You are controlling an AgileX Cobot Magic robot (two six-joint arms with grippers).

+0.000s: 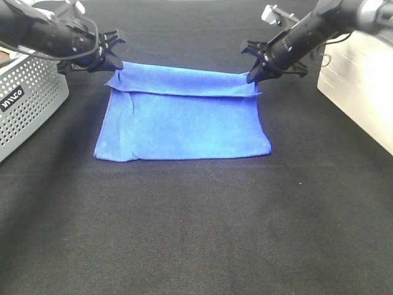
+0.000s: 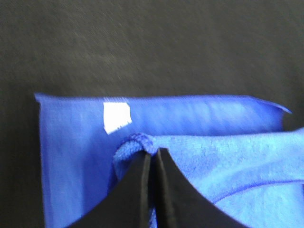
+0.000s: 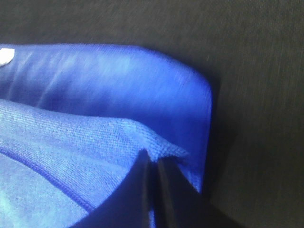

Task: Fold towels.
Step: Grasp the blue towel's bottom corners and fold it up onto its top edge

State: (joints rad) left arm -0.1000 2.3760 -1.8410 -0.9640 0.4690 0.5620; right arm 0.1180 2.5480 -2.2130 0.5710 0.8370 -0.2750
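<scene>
grey perforated bin (image 1: 37,92): black label (image 1: 11,98), white letters, roughly "IN..CO", middle unclear
white tag (image 2: 117,117) on towel (image 2: 228,161): blurred, nothing readable

Royal-blue towel (image 1: 184,126), white tag (image 2: 117,117); black tablecloth (image 1: 196,233).

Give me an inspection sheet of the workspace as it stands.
Surface: black cloth table, flat.
Job's things: blue towel lies spread, with a band along its far side doubled over; white tag on the lower layer.
Clutter: nothing seen.
Grippers: left tool shut on the towel's far left corner; right tool shut on its far right corner.
Cables: black cable loops beside the left arm, off the towel.
Surroundings: perforated grey crate at left, white box at right, both apart from the towel.
</scene>
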